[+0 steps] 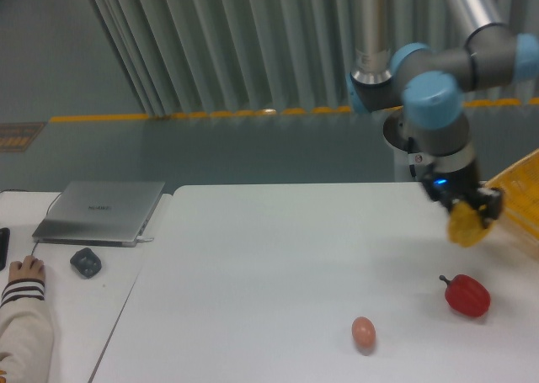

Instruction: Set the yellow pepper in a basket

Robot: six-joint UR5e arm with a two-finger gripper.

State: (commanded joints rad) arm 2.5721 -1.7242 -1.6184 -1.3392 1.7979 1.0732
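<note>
My gripper [472, 216] is shut on the yellow pepper [466, 228] and holds it in the air above the right part of the white table. The pepper hangs just left of the yellow basket [518, 196], whose lattice side shows at the right edge of the view, mostly cut off. The pepper is still outside the basket's rim.
A red bell pepper [466, 295] lies on the table below the gripper. A small pinkish egg [363, 332] lies further left. A closed laptop [101, 210], a dark mouse [85, 262] and a person's hand [25, 270] are at the far left.
</note>
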